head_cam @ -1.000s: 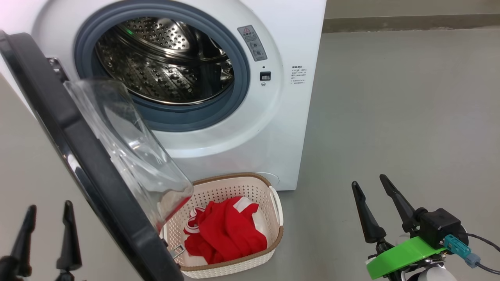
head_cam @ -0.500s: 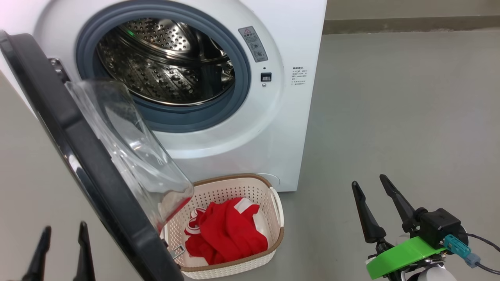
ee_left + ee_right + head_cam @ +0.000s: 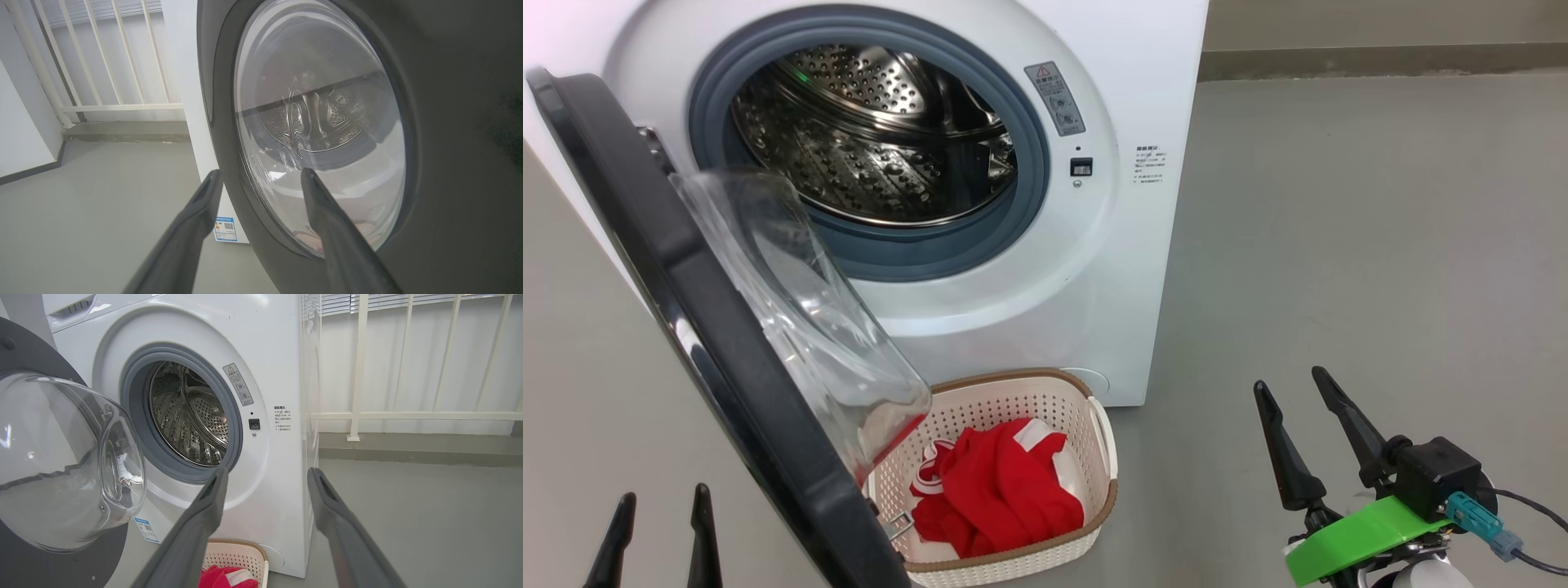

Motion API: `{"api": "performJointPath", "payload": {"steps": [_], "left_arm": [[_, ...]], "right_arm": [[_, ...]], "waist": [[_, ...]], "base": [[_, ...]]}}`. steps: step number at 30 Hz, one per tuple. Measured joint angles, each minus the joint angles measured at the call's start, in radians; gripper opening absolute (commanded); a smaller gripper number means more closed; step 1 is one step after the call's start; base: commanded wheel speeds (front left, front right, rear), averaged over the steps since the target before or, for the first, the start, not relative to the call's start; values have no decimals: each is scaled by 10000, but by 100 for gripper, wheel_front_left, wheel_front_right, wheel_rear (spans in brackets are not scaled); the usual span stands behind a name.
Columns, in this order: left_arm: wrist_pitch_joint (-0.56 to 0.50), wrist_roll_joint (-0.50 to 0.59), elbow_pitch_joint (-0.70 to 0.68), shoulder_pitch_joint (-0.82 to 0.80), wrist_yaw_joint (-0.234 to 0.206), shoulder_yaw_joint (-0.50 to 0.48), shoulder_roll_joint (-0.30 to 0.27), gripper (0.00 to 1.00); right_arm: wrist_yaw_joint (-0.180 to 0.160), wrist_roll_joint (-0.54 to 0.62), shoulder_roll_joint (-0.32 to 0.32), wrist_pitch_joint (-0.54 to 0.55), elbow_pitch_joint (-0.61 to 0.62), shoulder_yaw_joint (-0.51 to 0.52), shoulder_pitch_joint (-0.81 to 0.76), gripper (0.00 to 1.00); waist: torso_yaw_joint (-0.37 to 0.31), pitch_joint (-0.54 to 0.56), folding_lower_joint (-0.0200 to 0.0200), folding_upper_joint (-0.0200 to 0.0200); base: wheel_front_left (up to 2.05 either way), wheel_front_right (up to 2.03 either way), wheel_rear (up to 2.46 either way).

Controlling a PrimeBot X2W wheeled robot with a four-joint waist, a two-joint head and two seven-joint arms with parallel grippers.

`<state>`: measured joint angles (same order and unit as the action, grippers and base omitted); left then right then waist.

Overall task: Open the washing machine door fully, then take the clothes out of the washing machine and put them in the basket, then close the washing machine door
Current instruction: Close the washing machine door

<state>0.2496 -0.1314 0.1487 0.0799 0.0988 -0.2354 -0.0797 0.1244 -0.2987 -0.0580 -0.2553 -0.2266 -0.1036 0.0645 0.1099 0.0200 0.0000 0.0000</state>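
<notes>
"Head view, lower left: how do the jaws of the left gripper (image 3: pixel 663 494) stand?"

"Spread wide, gripping nothing. Grey floor (image 3: pixel 1339 245) shows between the two fingers. They point up beside the outer face of the door (image 3: pixel 678 269), with a strip of floor between the nearer finger and the black rim."

"Left wrist view?"

"The left gripper (image 3: pixel 261 173) has its fingers well parted and aimed at the door (image 3: pixel 449 122). One fingertip (image 3: pixel 314 192) overlaps the clear window (image 3: pixel 318 102). Contact cannot be confirmed from that angle."

"Right gripper (image 3: pixel 1290 380)?"

"Lower right, jaws just as wide, empty, above bare floor and clear of the washing machine (image 3: pixel 1094 269). In the right wrist view its parted fingers (image 3: pixel 268 470) point at the machine's front."

"Door position?"

"Open, swung out on the machine's left side, the bulging window (image 3: pixel 800 302) on the side facing the machine. The grey ring (image 3: pixel 1029 163) and steel drum (image 3: pixel 874 155) are exposed."

"Location of the clothes?"

"The red clothes (image 3: pixel 1005 490) lie in the basket (image 3: pixel 1029 377), which sits on the floor just in front of the machine's base. The door's lower edge hides the basket's left end in the head view. The right wrist view shows the basket (image 3: pixel 241 557) and clothes (image 3: pixel 220 578) at the bottom edge, between the fingers."
</notes>
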Motion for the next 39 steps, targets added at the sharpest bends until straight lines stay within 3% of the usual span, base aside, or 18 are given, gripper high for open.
{"api": "performJointPath", "payload": {"steps": [17, 18, 19, 24, 27, 34, 37, 39], "left_arm": [[0, 230, 52, -14, 169, -150, 44, 100], [-2, 240, 61, -14, 174, -142, 54, 57], [0, 238, 50, -14, 174, -134, 75, 0], [0, -343, 33, -86, 245, -136, 192, 0], [-21, -1423, -40, -443, 249, -182, 316, 0], [-1843, -6755, -1070, -1681, 236, -840, 407, 0], [-2970, -8763, -1515, -2027, -297, -1223, 426, 0], [-3760, -9747, -1866, -2226, -995, -1346, 430, 0]], "right_arm": [[0, -6, 12, 0, -13, 6, -3, 100], [0, -6, 13, 0, -13, 6, -3, 100], [0, -6, 13, 0, -13, 6, -3, 100], [0, -6, 17, 0, -17, 10, -4, 100], [0, -6, 19, 0, -29, 8, -5, 100], [0, -6, 25, 0, -56, 27, -11, 100], [0, -6, 25, 0, -58, 46, -12, 100], [0, -6, 25, 0, -61, 46, -12, 100]], "waist": [[80, -35, 0, 0], [86, -31, 0, 0], [93, -26, 0, 0], [125, -8, 0, 0], [136, 3, 0, 0], [143, 5, 0, 0], [131, -10, 0, 0], [124, -16, 0, 0]], "base": [[0, 0, 0], [0, 0, 0], [0, 0, 0], [0, 0, 0], [0, 0, 0], [0, 0, 0], [0, 0, 0], [0, 0, 0]]}}
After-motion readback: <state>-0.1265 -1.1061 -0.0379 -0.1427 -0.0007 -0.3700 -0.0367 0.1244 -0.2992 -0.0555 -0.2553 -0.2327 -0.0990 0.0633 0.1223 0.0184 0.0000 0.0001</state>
